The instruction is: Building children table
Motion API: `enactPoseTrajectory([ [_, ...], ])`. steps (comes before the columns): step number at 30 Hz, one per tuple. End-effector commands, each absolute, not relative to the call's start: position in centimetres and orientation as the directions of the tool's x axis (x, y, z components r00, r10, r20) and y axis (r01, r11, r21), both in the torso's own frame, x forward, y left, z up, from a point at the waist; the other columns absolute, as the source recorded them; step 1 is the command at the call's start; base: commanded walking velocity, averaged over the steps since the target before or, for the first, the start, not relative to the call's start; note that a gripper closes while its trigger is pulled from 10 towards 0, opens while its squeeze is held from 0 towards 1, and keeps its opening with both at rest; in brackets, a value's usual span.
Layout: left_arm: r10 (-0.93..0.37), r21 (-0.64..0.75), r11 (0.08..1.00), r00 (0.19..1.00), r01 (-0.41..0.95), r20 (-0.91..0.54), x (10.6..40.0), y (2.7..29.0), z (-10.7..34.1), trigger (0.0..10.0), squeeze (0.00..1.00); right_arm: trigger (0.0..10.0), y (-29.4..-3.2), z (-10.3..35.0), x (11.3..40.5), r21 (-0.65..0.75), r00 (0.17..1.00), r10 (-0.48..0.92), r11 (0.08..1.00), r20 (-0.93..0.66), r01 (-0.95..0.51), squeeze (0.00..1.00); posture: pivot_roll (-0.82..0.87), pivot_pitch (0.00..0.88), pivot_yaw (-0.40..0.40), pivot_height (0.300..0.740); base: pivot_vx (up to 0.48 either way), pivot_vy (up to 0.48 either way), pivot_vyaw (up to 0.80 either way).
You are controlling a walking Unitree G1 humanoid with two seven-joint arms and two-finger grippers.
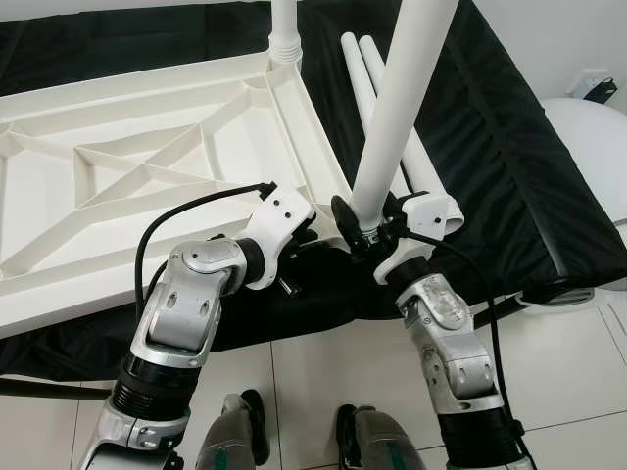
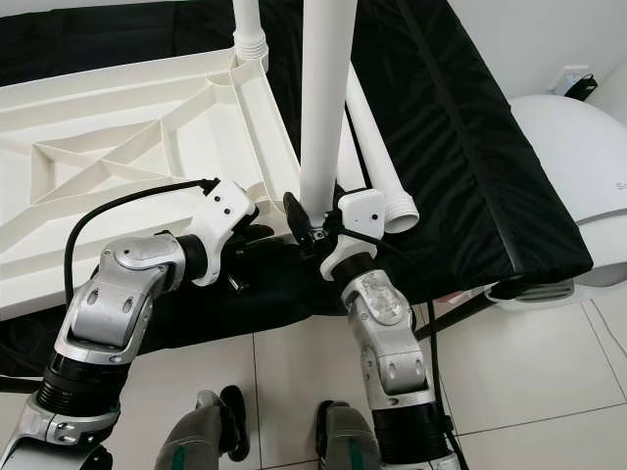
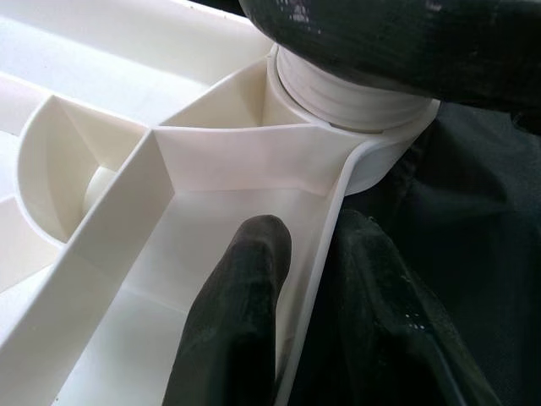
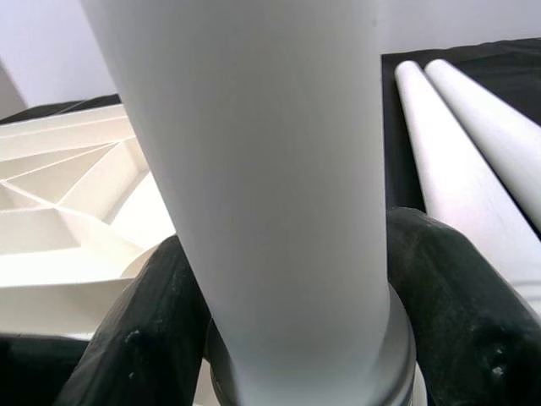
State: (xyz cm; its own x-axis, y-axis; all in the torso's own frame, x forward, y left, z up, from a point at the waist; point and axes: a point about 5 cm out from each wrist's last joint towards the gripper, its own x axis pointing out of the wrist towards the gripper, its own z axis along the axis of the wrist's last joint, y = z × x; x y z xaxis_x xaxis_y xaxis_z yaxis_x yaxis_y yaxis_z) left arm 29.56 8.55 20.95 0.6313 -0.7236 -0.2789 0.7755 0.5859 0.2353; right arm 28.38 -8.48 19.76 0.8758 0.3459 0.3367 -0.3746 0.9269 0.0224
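Right hand (image 1: 364, 227) grips leg (image 1: 397, 108) at tabletop (image 1: 147, 176) corner.

I see a low desk (image 2: 490, 186) draped in black fabric, standing on a floor of pale square tiles (image 2: 519, 372) with thin grey joints. Directly on the black cover lies a white plastic tabletop (image 1: 118, 186), flipped underside up so its moulded ribs and triangular bracing show; its near edge runs out to the cover's front edge. Just beside it, toward my right, two loose white plastic tube legs (image 1: 367, 73) lie side by side, close together with a narrow gap between them, their threaded ends pointing toward me. The cover hangs in folds over the front edge.
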Motion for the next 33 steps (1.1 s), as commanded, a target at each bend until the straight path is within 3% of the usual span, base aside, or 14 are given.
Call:
enactPoseTrajectory([
  [1, -0.649, 0.239, 0.675, 0.716, 0.698, -0.258, 29.7, 9.2, 20.7, 10.0, 0.00, 0.0, -7.1, 18.0, 27.6, 0.032, 0.914, 0.311, 0.943, 0.258, -0.330, 0.00, -0.01, 0.251, -0.031, 0.740, 0.000, 0.000, 0.00],
  [13, -0.650, 0.240, 0.673, 0.714, 0.700, -0.261, 29.7, 9.1, 20.7, 10.0, 0.00, 0.0, -7.4, 17.9, 27.6, 0.043, 0.938, 0.242, 0.965, 0.247, -0.260, 0.00, -0.01, 0.248, -0.032, 0.740, 0.000, 0.000, 0.00],
  [14, -0.649, 0.241, 0.673, 0.715, 0.699, -0.260, 29.7, 9.1, 20.7, 10.0, 0.00, 7.3, -7.4, 17.9, 27.6, 0.041, 0.938, 0.245, 0.964, 0.245, -0.262, 0.00, -0.01, 0.247, -0.032, 0.740, 0.000, 0.000, 0.00],
  [15, -0.649, 0.241, 0.674, 0.715, 0.699, -0.260, 29.7, 9.1, 20.7, 10.0, 0.00, 10.0, -7.4, 18.0, 27.7, 0.046, 0.938, 0.245, 0.963, 0.244, -0.264, 0.00, -0.01, 0.244, -0.033, 0.740, 0.000, 0.000, 0.00],
  [17, -0.649, 0.240, 0.674, 0.716, 0.698, -0.259, 29.7, 9.2, 20.7, 10.0, 0.00, 10.0, -7.4, 18.0, 27.7, 0.045, 0.936, 0.251, 0.962, 0.246, -0.269, 0.00, -0.01, 0.244, -0.034, 0.740, 0.000, 0.000, 0.00],
  [18, -0.648, 0.240, 0.674, 0.716, 0.698, -0.259, 29.7, 9.2, 20.7, 10.0, 0.00, 10.0, -7.5, 18.1, 27.8, 0.050, 0.933, 0.256, 0.960, 0.251, -0.277, 1.00, -0.01, 0.243, -0.034, 0.740, 0.000, 0.000, 0.00],
  [31, -0.652, 0.238, 0.672, 0.713, 0.701, -0.259, 29.7, 9.0, 20.6, 10.0, 0.00, 10.0, -9.3, 19.3, 28.9, 0.006, 0.903, 0.313, 0.944, 0.295, -0.329, 1.00, -0.02, 0.232, -0.032, 0.740, 0.000, 0.000, 0.00],
  [33, -0.655, 0.239, 0.669, 0.710, 0.704, -0.259, 29.7, 8.9, 20.6, 10.0, 0.00, 10.0, -10.2, 19.8, 29.7, -0.013, 0.877, 0.375, 0.921, 0.300, -0.390, 1.00, -0.02, 0.226, -0.031, 0.740, 0.000, 0.000, 0.00],
])
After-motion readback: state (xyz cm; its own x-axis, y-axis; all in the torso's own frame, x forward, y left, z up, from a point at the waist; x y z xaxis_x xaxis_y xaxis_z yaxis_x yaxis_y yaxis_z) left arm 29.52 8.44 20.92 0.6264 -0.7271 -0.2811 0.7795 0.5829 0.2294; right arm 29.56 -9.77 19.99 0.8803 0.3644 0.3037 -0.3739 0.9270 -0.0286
